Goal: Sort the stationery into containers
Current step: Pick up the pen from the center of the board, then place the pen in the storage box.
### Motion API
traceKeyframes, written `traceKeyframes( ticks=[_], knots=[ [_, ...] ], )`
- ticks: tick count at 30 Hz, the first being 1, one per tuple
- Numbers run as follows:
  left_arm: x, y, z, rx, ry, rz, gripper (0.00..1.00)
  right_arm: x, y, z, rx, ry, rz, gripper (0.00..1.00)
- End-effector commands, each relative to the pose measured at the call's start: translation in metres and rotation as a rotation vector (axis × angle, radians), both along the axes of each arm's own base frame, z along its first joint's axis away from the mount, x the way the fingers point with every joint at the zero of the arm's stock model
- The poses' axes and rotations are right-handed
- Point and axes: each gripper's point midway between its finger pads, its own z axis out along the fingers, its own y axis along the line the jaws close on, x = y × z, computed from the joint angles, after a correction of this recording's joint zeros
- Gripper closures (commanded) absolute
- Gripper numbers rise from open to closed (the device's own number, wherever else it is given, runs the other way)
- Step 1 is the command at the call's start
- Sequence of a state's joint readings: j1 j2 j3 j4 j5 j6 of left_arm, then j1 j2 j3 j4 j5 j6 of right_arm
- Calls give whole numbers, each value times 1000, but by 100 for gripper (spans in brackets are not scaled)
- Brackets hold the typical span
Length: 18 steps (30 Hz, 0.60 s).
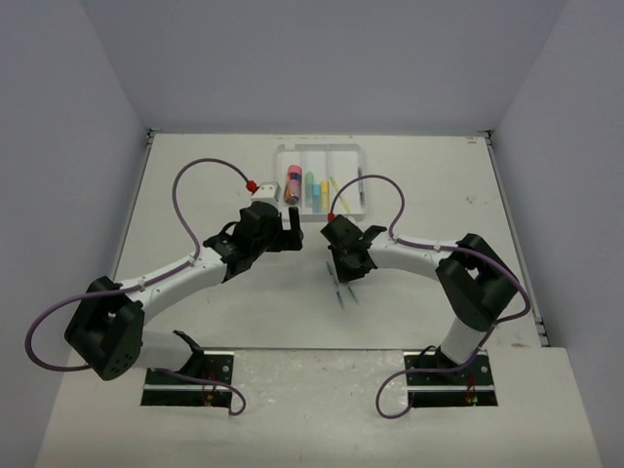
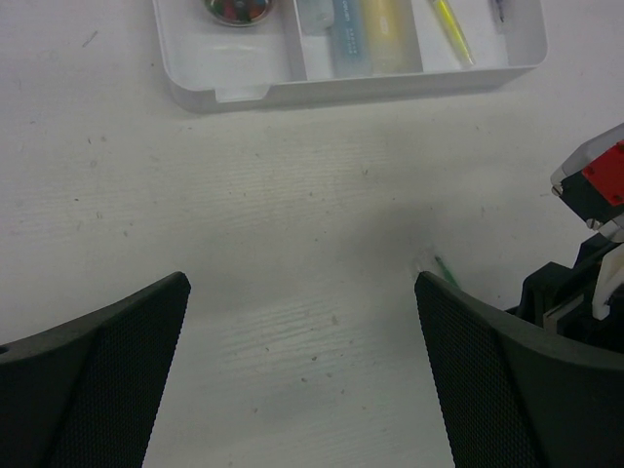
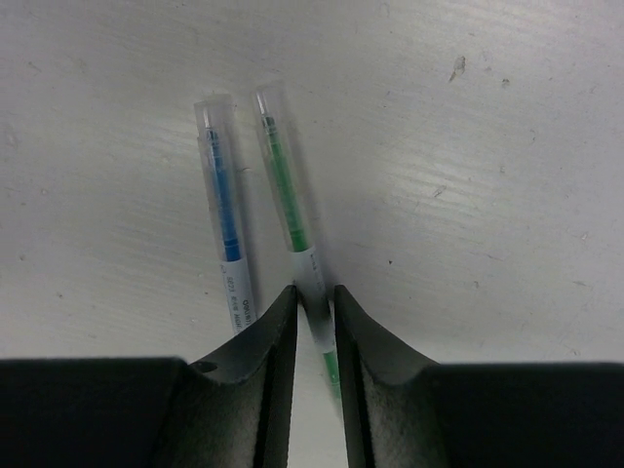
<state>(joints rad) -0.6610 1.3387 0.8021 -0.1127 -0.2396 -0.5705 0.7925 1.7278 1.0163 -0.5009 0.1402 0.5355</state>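
Note:
Two thin clear pens lie side by side on the table: a blue pen (image 3: 224,214) and a green pen (image 3: 283,185). My right gripper (image 3: 315,290) is down at the table, jaws narrowed onto the green pen's white label; the blue pen lies just outside its left finger. In the top view they lie under that gripper (image 1: 343,268). The clear tray (image 1: 283,151) at the back holds a pink tube of small coloured things, a mint green marker (image 1: 310,185), a yellow marker (image 1: 325,190) and a dark pen (image 1: 361,185). My left gripper (image 2: 302,283) hangs open over bare table before the tray (image 2: 390,83).
White walls close in the table on the left, back and right. The right arm's wrist (image 2: 595,195) sits close to the left gripper's right finger. Purple cables loop over both arms. The tip of the green pen (image 2: 447,270) shows beside that finger.

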Motion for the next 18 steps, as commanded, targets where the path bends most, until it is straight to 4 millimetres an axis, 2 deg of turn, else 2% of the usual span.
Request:
traceKeyframes(
  ticks=[1, 4, 6, 9, 11, 12, 14, 15, 16, 18],
  knots=[
    [-3, -11, -3, -21, -4, 10, 0, -1, -3, -12, -28, 24, 5, 80],
    [-8, -16, -10, -2, 13, 10, 0, 2, -5, -8, -26, 17, -1, 92],
    [-15, -19, -17, 8, 29, 13, 0, 9, -11, 4, -20, -12, -20, 100],
    [-24, -21, -28, 12, 56, 35, 0, 31, -16, 40, 26, -86, -55, 100],
    [-33, -23, -38, 15, 77, 49, 0, 50, -28, 69, 67, -137, -90, 100],
    [-38, -25, -41, 7, 90, 53, 0, 57, -29, 76, 78, -146, -93, 100],
    [-48, -29, -49, 4, 113, 72, 0, 88, -32, 109, 110, -222, -120, 100],
    [-51, -31, -51, 5, 118, 76, 0, 105, -39, 116, 108, -245, -143, 100],
    [-55, -34, -52, 6, 122, 81, 0, 124, -41, 123, 111, -265, -160, 100],
    [-61, -38, -55, 2, 134, 81, 0, 149, -39, 128, 111, -285, -174, 100]
  ],
)
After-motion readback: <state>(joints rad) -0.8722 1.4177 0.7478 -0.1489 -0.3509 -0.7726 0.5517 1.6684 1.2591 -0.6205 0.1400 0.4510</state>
